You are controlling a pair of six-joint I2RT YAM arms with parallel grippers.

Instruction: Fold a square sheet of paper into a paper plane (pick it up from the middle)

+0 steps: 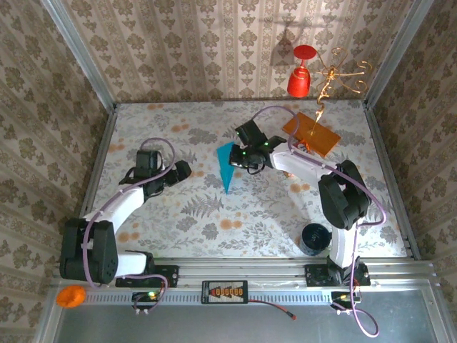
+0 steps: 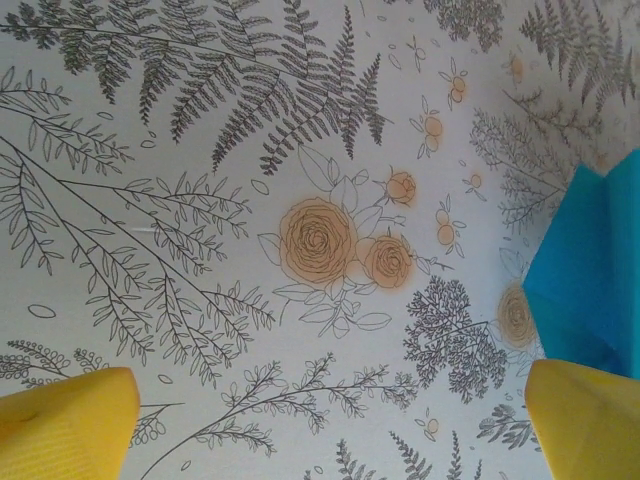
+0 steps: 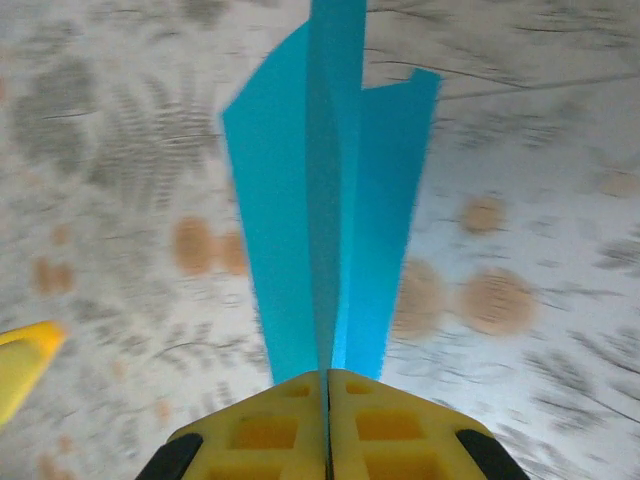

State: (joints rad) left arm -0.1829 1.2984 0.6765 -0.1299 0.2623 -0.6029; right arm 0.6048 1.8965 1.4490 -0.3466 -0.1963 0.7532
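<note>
The paper plane [image 1: 227, 166] looks all folded, sitting in the middle of the top view with its tip pointing down. The right claw [image 3: 328, 385] is squeezing tight on its middle fold, so the pick-up step seems to be going on. The plane is already lifted off the table. The left claw [image 1: 183, 171] is waiting wide apart just left of the plane, holding nothing. The orange card [image 1: 311, 133] is lying close at the upper right. The table [image 1: 214, 229] is giving more room lower down.

Right claw [image 1: 240, 154] on paper plane [image 1: 227, 168]
</note>
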